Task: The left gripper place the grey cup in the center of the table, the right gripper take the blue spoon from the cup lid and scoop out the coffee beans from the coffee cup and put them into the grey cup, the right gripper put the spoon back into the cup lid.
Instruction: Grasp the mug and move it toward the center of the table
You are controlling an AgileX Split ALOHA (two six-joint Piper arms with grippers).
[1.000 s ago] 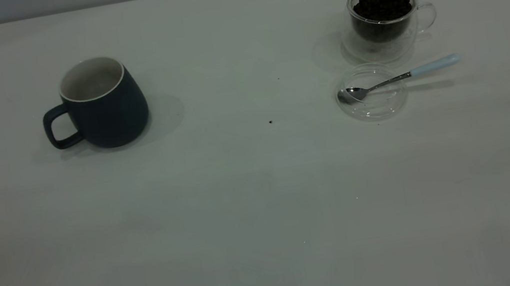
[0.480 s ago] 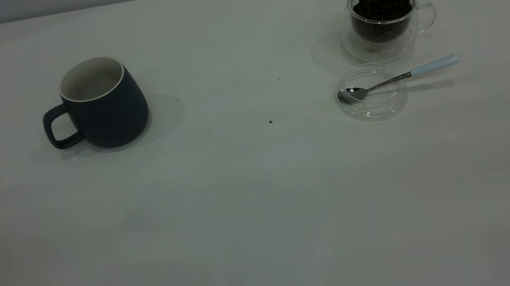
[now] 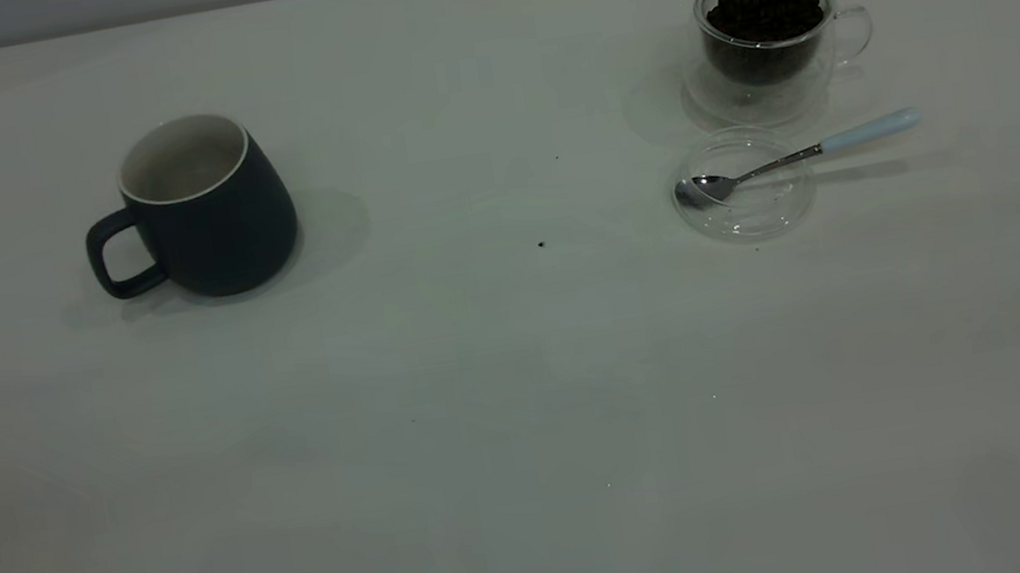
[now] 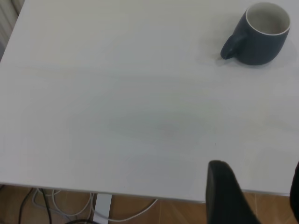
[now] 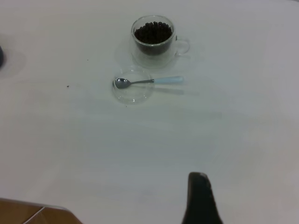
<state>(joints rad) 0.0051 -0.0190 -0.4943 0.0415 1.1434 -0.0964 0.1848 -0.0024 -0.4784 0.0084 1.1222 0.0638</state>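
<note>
left gripper's fingers are part open, right gripper's are open; blue spoon point(image 3: 794, 155) rests on cup lid point(image 3: 747, 216).

Left gripper point(image 4: 254, 196): two matte black fingers point(image 4: 224, 191) visible, rounded tips, smooth, unmarked. Right gripper: one matte black finger point(image 5: 200, 198) visible, tapering to a blunt rounded tip.

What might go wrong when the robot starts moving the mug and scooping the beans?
The beans are heaped to the rim of the glass cup, so a scoop may spill some onto the table. The spoon lies tilted with its handle hanging off the lid, so a grab might flip it or drag the lid. The mug is far left, so it needs a firm grip.
</note>
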